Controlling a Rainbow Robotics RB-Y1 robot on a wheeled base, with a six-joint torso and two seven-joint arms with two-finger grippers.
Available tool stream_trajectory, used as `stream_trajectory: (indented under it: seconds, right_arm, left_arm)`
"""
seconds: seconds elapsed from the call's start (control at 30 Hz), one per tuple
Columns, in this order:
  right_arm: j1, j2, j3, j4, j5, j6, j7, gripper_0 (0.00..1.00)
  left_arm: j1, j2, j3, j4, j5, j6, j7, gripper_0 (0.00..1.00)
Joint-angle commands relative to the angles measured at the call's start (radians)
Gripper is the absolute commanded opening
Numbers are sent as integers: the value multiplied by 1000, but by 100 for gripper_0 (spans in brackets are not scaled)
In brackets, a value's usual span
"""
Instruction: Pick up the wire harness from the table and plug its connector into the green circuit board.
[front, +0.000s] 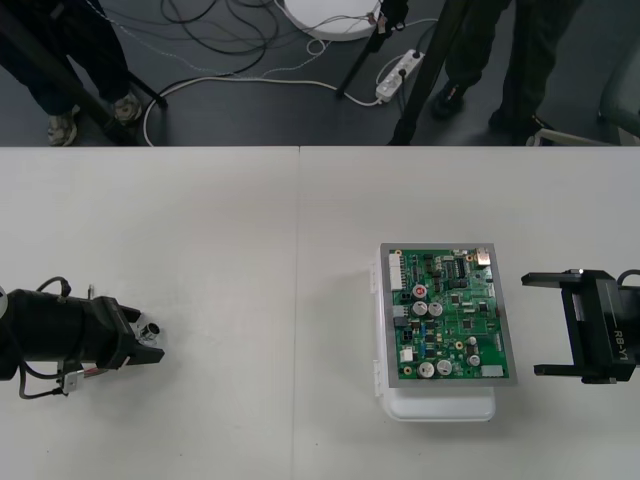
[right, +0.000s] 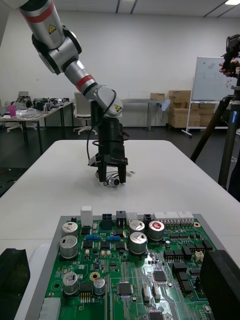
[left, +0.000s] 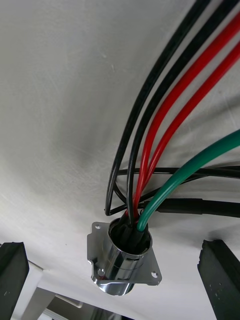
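The glossy, round, flanged metal socket (left: 121, 261) of the wire harness (left: 180, 176) is straddled by the released left jaws, well apart from the green circuit board (front: 450, 320); the right jaws are held spread beside that board.

Left gripper (front: 150, 342) low at left, right gripper (front: 531, 325) at right, fingers (front: 548, 280) of both wide apart.

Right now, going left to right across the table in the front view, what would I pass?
left gripper → green circuit board → right gripper
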Motion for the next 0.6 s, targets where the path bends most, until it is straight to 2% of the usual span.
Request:
stream_trajectory:
  seconds: [0.03, 0.1, 0.17, 0.2, 0.27, 0.33, 0.6]
  right_arm:
    - [-28, 5, 2, 0, -14, -13, -24, 100]
    - [-28, 5, 2, 0, -14, -13, -26, 100]
    - [-28, 5, 2, 0, -14, -13, -26, 100]
    - [-28, 5, 2, 0, -14, -13, -26, 100]
    - [-28, 5, 2, 0, -14, -13, -26, 100]
    - [-27, 7, 2, 2, -14, -13, -26, 100]
    - [-27, 10, 2, 2, -16, -13, -29, 100]
  left_arm:
    - [-34, -24, -16, -20, -21, 34, -48, 100]
    - [-34, -24, -16, -20, -24, 34, -48, 99]
    - [-35, -24, -20, -20, -33, 34, -48, 75]
    - [-34, -24, -20, -20, -35, 34, -48, 69]
    - [-35, -24, -27, -18, -41, 34, -48, 29]
    - [-34, -24, -28, -20, -42, 34, -48, 1]
    - [-35, -24, -36, -17, -47, 34, -48, 0]
